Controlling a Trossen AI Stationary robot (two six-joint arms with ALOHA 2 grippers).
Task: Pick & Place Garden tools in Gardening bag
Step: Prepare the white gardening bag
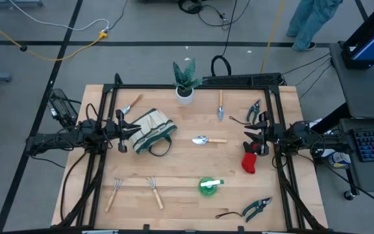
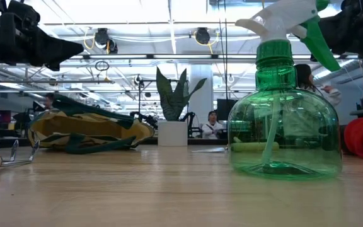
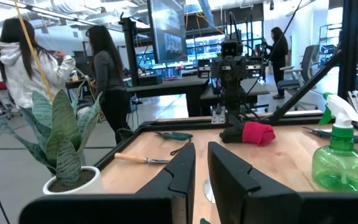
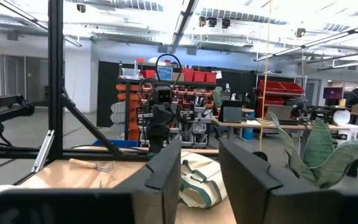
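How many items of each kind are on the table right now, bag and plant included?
Wooden-handled rakes and trowels: 5
Pruning shears: 2
Red glove: 1
Green spray bottle: 1
Gardening bag: 1
Potted plant: 1
Total: 11

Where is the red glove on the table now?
In the high view, the red glove lies on the table's right side, directly below the right end effector, with the green spray bottle to its lower left.
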